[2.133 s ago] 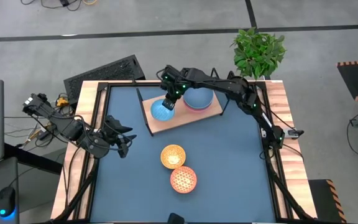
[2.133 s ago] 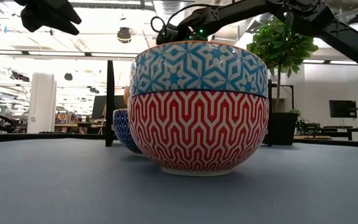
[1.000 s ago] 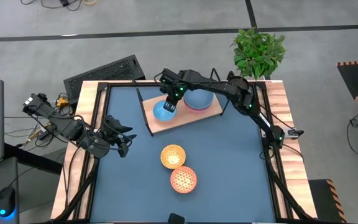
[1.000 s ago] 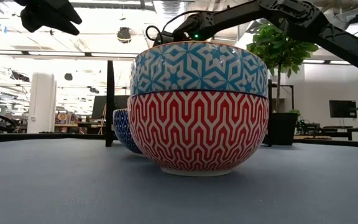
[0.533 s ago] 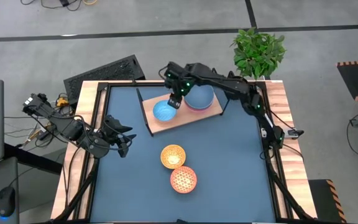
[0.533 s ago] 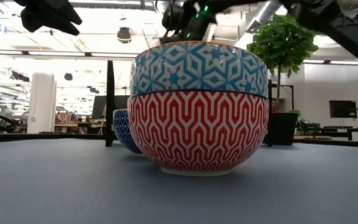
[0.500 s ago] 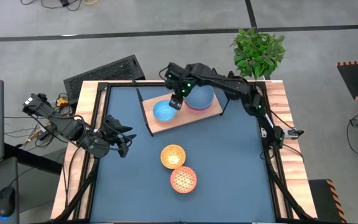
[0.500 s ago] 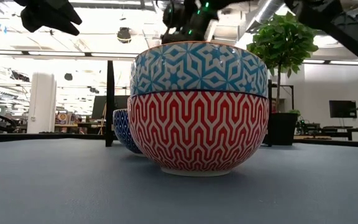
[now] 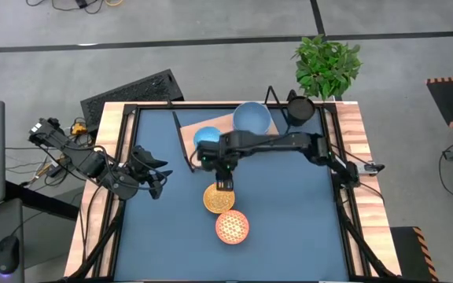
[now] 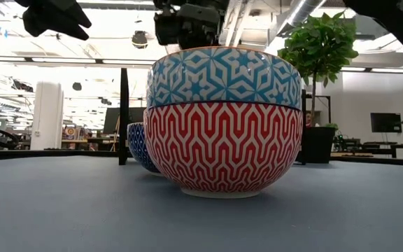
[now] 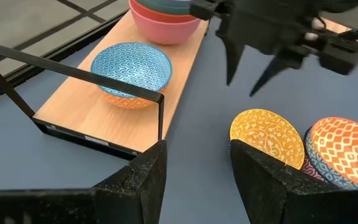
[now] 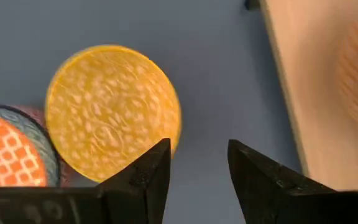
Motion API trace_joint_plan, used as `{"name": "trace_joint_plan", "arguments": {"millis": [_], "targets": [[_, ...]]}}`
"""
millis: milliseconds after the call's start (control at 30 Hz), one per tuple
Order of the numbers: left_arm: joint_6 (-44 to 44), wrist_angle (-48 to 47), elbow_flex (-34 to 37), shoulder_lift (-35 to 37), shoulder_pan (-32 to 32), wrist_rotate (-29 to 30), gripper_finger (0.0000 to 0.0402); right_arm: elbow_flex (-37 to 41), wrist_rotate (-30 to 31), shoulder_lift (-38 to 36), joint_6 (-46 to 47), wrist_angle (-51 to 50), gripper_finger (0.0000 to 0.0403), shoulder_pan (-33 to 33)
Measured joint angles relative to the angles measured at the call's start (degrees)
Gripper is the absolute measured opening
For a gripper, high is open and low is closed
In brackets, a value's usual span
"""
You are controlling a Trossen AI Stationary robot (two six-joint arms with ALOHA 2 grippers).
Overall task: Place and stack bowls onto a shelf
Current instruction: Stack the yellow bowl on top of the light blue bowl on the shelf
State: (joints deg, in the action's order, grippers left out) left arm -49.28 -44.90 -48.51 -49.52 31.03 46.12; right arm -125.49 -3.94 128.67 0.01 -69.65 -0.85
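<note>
Bowls waiting on the mat: the yellow-orange bowl (image 9: 219, 197) sits mouth-up near table centre, the right gripper (image 9: 225, 185) at its 12 o'clock rim, fingers spread and empty.

Best to straddle one rim wall and lift straight up, clear of the orange-patterned bowl (image 9: 232, 226) touching at 5 o'clock. The shelf (image 11: 76, 109) at 12 o'clock has its long axis running 8-to-2. Left gripper (image 9: 157, 179) waits at 9 o'clock, spread.
</note>
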Motion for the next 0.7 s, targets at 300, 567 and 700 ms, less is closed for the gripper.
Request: {"name": "trace_joint_plan", "arguments": {"millis": [300, 567, 700], "targets": [[-1.0, -0.7, 0.0, 0.0, 0.0, -0.9, 0.0162, 5.8, 0.6, 0.1, 1.5, 6.2, 0.0185, 0.0], [-1.0, -0.7, 0.0, 0.0, 0.0, -0.9, 0.0162, 11.4, -0.7, 0.1, 2.0, 8.9, 0.0185, 0.2], [-1.0, -0.7, 0.0, 0.0, 0.0, -0.9, 0.0162, 12.3, -0.8, 0.1, 3.1, 10.2, 0.0185, -0.1]]}}
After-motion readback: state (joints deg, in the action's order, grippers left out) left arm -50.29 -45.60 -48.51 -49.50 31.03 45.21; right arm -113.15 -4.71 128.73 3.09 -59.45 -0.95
